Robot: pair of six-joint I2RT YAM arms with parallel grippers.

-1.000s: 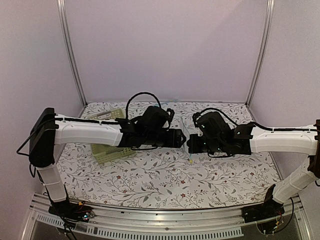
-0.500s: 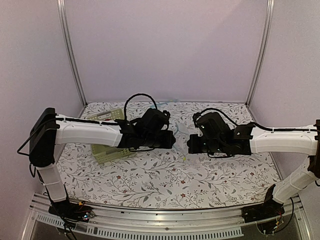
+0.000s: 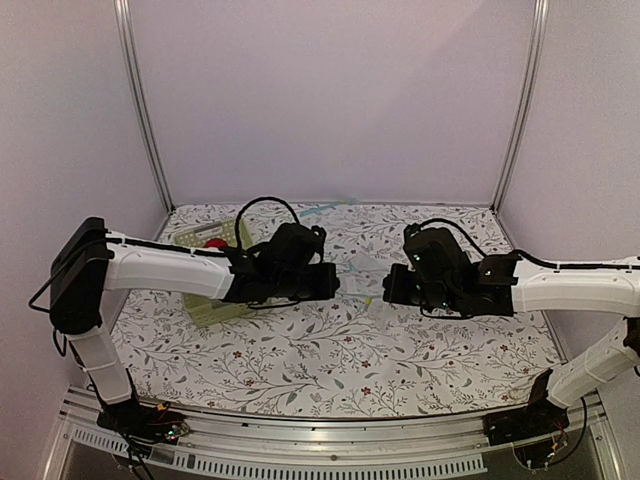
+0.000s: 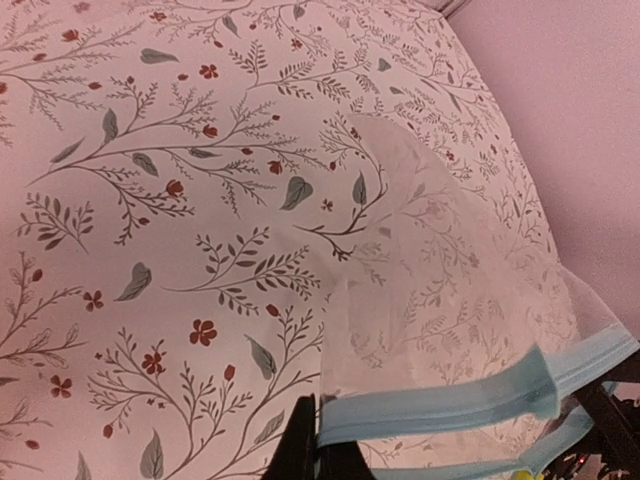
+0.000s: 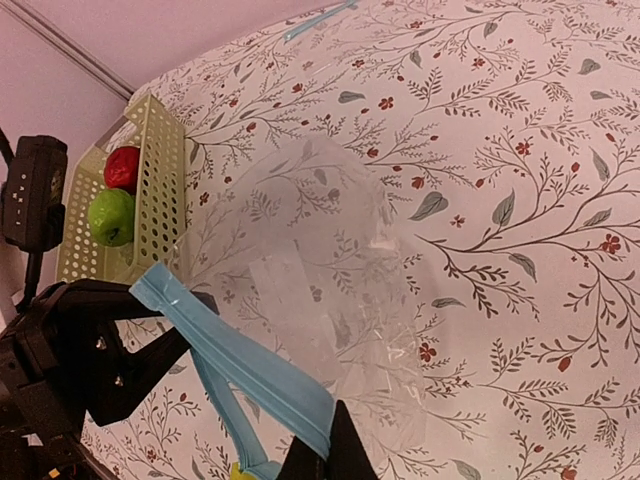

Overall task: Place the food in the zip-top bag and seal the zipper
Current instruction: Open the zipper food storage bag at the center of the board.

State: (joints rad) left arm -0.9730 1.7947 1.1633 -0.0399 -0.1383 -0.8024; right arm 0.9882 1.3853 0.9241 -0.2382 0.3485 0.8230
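Empty zip-top bag (image 5: pixel 300 260), apples (image 5: pixel 112 215) in basket (image 5: pixel 160 185)

- zip-top bag (image 5: pixel 310 250): thin clear plastic film, glossy, creased.
- zipper (image 5: pixel 250 365): light blue plastic, matt.
- red apple (image 5: pixel 122 167) and green apple (image 5: pixel 110 216): glossy skins.
- basket (image 5: pixel 160 170): pale green perforated plastic.
- counter (image 4: pixel 150 150): matt floral-print covering.
- my left tool (image 4: pixel 316 452): matt black.

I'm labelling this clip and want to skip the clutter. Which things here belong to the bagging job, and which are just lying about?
Part of the job:
- clear bag
- blue zipper strip along its mouth
- red apple
- green apple

Just lying about:
- green basket, holding both apples
- flowered tablecloth
- thin blue strip at the table's far edge
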